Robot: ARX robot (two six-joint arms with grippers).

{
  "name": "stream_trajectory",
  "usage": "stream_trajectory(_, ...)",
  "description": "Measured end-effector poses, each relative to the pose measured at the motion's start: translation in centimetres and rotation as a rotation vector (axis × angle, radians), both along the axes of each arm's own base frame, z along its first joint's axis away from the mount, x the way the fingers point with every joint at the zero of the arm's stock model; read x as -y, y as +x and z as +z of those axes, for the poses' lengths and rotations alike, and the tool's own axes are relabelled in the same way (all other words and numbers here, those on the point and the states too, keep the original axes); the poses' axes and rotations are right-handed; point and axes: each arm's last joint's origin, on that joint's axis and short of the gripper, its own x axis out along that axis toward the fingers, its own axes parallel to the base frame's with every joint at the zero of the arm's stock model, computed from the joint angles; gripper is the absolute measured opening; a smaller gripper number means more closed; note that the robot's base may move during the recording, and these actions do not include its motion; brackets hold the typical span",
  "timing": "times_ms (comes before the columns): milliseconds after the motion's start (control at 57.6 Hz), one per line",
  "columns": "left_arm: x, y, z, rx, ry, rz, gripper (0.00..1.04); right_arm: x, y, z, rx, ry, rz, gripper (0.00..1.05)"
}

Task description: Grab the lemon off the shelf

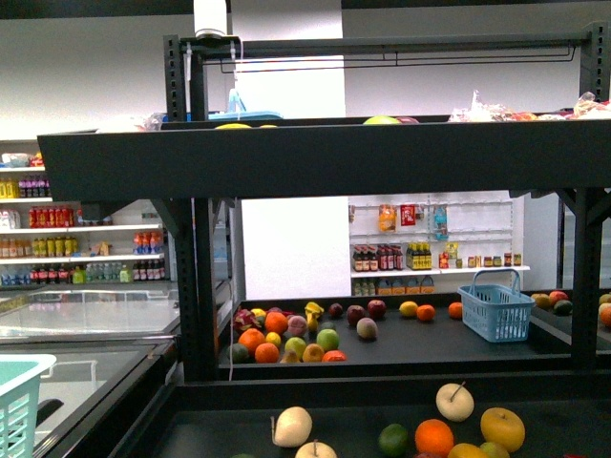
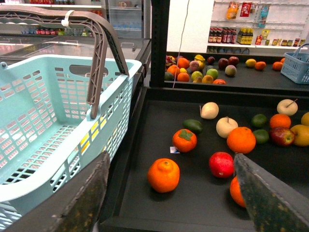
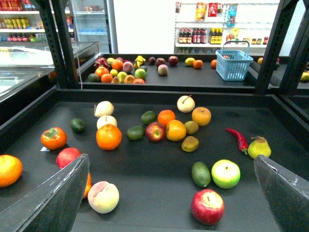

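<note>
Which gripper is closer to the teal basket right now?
Left. The left gripper hangs right beside the teal basket, one finger by its wall. The right gripper hangs over the shelf, the basket outside its view.

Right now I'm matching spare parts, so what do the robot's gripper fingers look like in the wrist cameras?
Only the fingers show. The left gripper has two broad, flat fingers, dark grey to black, with a scuffed, speckled surface and paler worn edges. The right gripper has fingers of the same kind: dark, flat, tapering plates with light edges. No cables or markings are visible, and the front view shows neither arm.
</note>
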Motion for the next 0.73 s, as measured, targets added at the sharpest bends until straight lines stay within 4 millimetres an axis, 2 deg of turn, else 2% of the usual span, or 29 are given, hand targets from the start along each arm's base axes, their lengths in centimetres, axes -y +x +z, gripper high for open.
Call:
stream_trajectory(69,0.00,0.00,0.00,0.000,0.002,0.000,0.98,0.00,0.00,0.01,0.000,0.000,0.000,1.02)
stream_trajectory(729,0.00,0.00,0.00,0.000,0.002,0.000,0.97,0.00,0.00,0.01,0.000,0.000,0.000,1.02)
